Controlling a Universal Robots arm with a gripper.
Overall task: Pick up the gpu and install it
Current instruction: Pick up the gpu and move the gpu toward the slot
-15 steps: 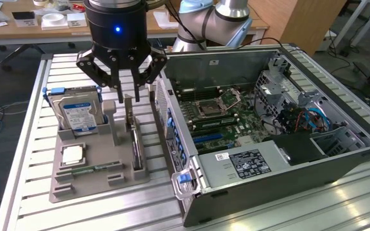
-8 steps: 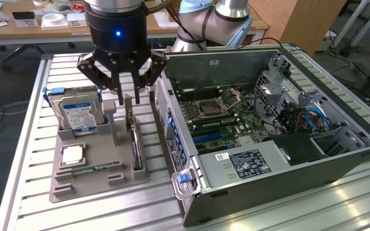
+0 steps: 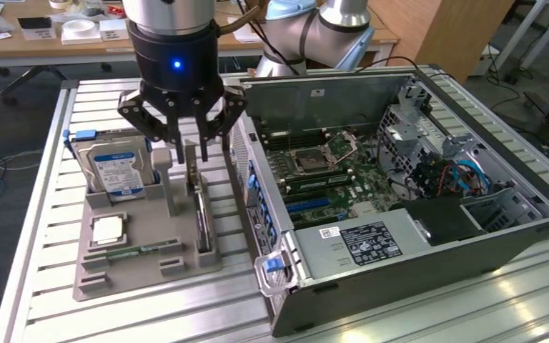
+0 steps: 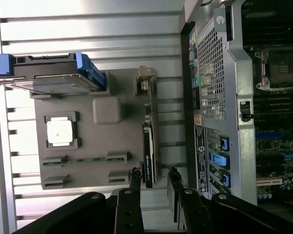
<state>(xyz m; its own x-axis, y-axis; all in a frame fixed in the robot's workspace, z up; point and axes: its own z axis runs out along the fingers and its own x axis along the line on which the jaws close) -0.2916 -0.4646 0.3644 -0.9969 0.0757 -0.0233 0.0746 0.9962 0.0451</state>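
**Crooked grip could jam the card**

The black two-fingered gripper hangs over the gpu, a thin dark card with a silver bracket. The card stands on edge in a slot of the grey moulded holder tray. The jaws are partly spread, one finger on either side of the card's line, and hold nothing. I cannot tell where along the card they would land. A grip far off its middle could lift it askew, bind it in the slot and drag the tray.

Near the gripper stands the boxy silver hard drive with a blue label, which a stray finger might brush.

Beyond is the open black computer case. A tilted card would likely miss its slot on the green motherboard.
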